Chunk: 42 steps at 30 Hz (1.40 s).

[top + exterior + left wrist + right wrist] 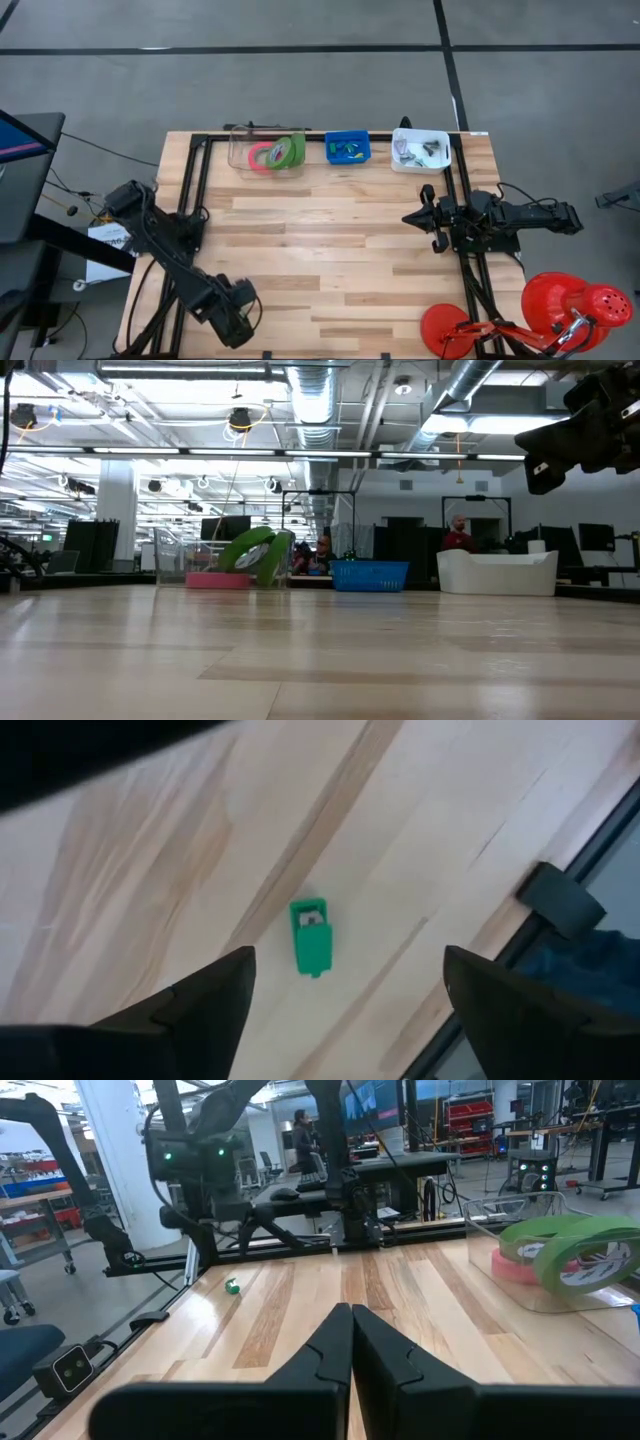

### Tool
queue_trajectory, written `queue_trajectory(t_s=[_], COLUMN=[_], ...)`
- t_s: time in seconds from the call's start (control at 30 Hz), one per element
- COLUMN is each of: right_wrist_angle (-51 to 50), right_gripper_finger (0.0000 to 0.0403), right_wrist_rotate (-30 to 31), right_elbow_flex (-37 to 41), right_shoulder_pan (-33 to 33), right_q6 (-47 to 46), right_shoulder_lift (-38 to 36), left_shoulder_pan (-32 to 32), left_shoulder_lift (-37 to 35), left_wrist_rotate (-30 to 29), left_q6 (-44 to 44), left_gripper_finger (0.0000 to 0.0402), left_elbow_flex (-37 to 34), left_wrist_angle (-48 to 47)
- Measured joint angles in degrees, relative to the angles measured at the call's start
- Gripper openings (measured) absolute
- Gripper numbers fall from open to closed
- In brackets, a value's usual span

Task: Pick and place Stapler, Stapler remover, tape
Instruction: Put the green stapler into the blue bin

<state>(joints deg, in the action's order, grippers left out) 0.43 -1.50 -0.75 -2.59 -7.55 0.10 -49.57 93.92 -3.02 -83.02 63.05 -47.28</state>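
The bench (pixel 330 250) is a top of pale wooden planks with dark frame rails running along its left and right sides. Three containers stand in a row along its far edge: a clear bin (pixel 262 150) towards the far left corner holding the tape (pixel 278 153), one pink-red and green rolls leaning together; a blue bin (pixel 347 147) at the middle; a white bin (pixel 421 150) near the far right corner. A small green piece (pixel 312 937) lies on the planks near the front left corner
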Motion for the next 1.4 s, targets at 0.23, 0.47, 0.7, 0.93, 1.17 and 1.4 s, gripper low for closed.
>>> queue_trajectory(t_s=[0.23,0.47,0.7,0.93,1.17,1.4], right_wrist_angle=[0.0,0.0,0.0,0.0,0.0,0.0], right_gripper_finger=[0.0,0.0,0.0,0.0,0.0,0.0], right_wrist_rotate=[0.0,0.0,0.0,0.0,0.0,0.0], right_elbow_flex=[0.0,0.0,0.0,0.0,0.0,0.0], right_shoulder_pan=[0.0,0.0,0.0,0.0,0.0,0.0], right_q6=[0.0,0.0,0.0,0.0,0.0,0.0], right_shoulder_lift=[0.0,0.0,0.0,0.0,0.0,0.0], left_shoulder_pan=[-0.4,-0.6,-0.6,-0.5,-0.5,-0.5], left_shoulder_lift=[3.6,5.2,5.2,5.2,5.2,5.1], left_wrist_rotate=[-0.6,-0.4,0.0,0.8,3.3,3.5], left_q6=[0.0,-1.4,-2.0,-2.0,-3.4,-3.4], left_gripper_finger=[0.0305,0.0298,0.0296,0.0296,0.0261,0.0199], left_elbow_flex=[0.0,-2.4,-5.5,-6.9,-8.5,-8.8], left_wrist_angle=[2.3,4.6,8.3,10.3,10.3,10.3])
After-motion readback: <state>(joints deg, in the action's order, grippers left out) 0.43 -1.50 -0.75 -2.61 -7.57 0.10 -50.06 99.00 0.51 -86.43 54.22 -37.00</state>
